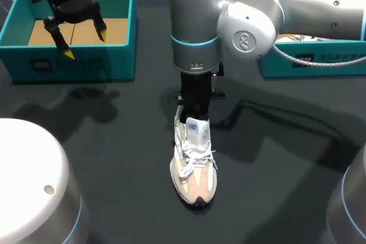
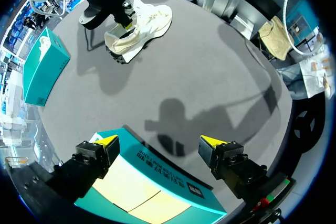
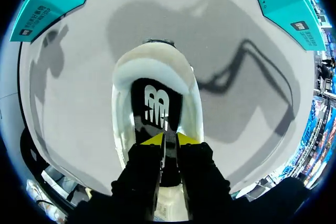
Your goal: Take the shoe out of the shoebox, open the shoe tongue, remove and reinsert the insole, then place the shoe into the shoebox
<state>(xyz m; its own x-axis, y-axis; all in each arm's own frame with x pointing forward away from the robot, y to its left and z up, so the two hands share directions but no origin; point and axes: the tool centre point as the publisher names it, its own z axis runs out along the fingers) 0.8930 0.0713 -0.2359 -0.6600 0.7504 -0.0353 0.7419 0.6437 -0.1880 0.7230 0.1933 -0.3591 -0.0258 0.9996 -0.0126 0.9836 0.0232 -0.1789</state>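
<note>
The shoe [image 1: 194,170] is placed upright near the middle of the table [image 1: 114,170], outside the boxes, with the toe turned to the near edge. The right gripper [image 1: 194,115] is lowered into the heel opening. In the right wrist view its fingers [image 3: 152,140] are almost pressed together and the rear edge of the black insole [image 3: 157,103] is pinched between them. The left gripper [image 1: 86,45] is held above the shoebox [image 1: 74,64] at the far left corner, with fingers spread wide and nothing between them. A second box [image 1: 309,61] is seen at the far right corner.

Head cam high behind; R wrist close; all share shoe [image 1: 194,167].
</note>
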